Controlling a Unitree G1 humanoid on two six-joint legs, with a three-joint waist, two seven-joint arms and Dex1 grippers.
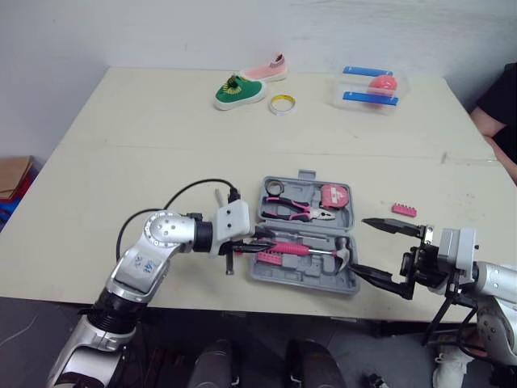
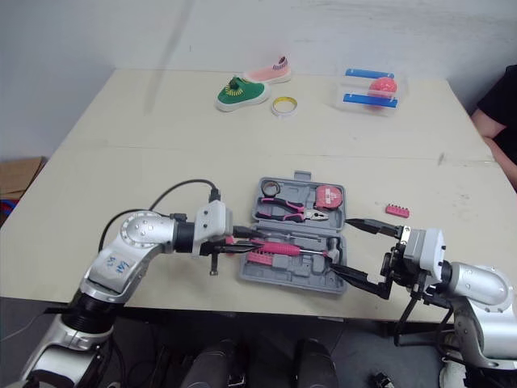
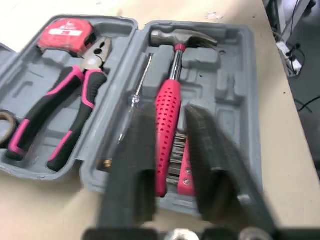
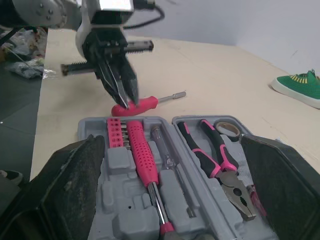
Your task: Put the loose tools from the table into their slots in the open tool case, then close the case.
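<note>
The pink T-handle driver (image 4: 145, 103) lies on the table just outside the left end of the tool case (image 1: 300, 284), its shaft running roughly along that end wall toward the pliers half. The left gripper (image 4: 129, 101) hangs at its handle, fingers narrowly parted and gripping nothing. The right gripper (image 1: 360, 244), spread wide, waits at the case's opposite end.

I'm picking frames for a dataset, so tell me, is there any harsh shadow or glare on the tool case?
Left eye view: soft, even light; the case throws only a thin, faint shadow on the table; no glare. Left wrist view: mild sheen on the head of the hammer, nothing washed out. Right wrist view: the case's trays are evenly lit, no deep shadows.
</note>
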